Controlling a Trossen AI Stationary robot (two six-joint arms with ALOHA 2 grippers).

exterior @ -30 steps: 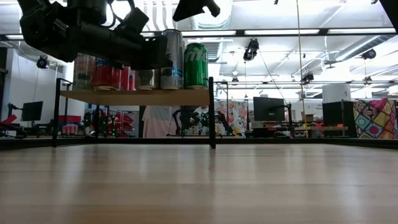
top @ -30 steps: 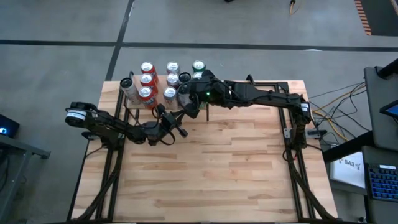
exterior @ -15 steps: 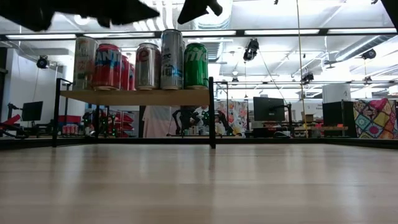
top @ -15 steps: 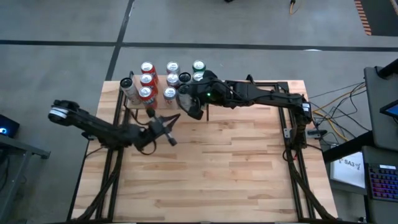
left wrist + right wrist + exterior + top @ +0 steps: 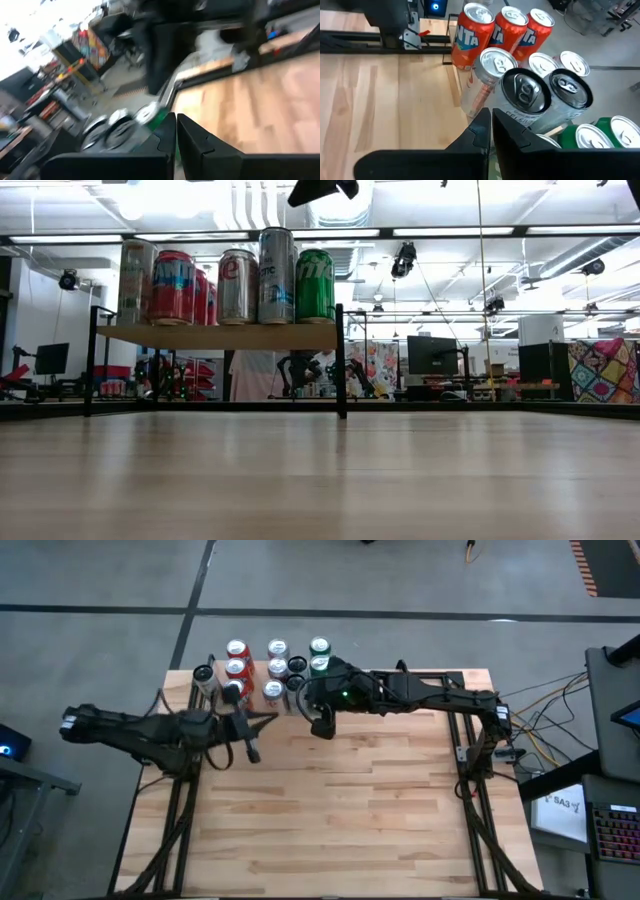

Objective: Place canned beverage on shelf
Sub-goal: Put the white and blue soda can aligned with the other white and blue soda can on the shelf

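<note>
Evidently cans (image 5: 225, 285): clustered upright on the shelf (image 5: 215, 336), upper left of the low view, so stocking looks done.
Right claw (image 5: 322, 725): pressed together, empty, beside the shelf.
Left claw (image 5: 252, 748): pressed together, empty, over the tabletop (image 5: 350, 810).

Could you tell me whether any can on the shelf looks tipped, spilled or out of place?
Nothing stands out. The cans stand upright in a tight cluster on the shelf, with no spill visible. Both the left gripper and the right gripper are shut and empty.
</note>
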